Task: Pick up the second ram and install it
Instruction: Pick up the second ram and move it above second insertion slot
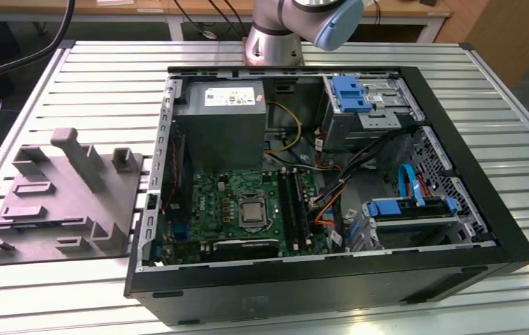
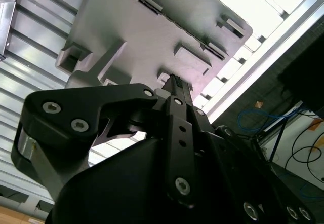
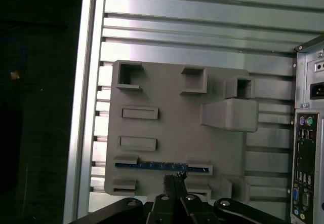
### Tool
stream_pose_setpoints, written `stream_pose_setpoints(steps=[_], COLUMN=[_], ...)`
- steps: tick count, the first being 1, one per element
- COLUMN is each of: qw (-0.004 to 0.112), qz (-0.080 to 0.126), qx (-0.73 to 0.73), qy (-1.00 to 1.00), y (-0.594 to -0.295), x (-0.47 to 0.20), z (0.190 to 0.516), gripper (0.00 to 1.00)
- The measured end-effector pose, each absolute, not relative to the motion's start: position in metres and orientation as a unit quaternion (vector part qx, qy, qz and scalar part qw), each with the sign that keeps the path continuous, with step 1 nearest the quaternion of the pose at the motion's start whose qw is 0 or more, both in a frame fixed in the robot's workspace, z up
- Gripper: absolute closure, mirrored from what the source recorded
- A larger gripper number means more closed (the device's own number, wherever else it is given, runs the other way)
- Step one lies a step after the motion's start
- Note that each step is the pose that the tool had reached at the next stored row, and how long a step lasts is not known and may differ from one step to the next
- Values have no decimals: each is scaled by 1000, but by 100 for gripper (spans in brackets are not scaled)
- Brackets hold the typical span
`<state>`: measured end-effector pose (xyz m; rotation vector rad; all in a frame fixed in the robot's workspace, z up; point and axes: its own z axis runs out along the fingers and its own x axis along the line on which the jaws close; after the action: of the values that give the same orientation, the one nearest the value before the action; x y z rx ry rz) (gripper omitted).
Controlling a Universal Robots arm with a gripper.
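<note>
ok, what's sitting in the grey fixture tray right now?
In the first wrist view the second ram stands on edge in a slot of the fixture tray; the other pockets look empty. The fingers cover the tray part just beyond it.

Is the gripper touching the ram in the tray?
Apart. In the second wrist view the gripper hangs well above the tray, most of which shows beyond its tips. In the first wrist view the ram lies in a tray slot.
</note>
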<state>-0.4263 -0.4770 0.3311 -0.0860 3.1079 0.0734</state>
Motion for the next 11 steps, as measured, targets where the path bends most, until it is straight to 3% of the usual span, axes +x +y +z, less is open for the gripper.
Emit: stream_pose_setpoints(steps=[11], qw=[14], qz=[25], qx=[-113], qy=[993], y=[-477], x=[-426], z=[331], gripper=[90])
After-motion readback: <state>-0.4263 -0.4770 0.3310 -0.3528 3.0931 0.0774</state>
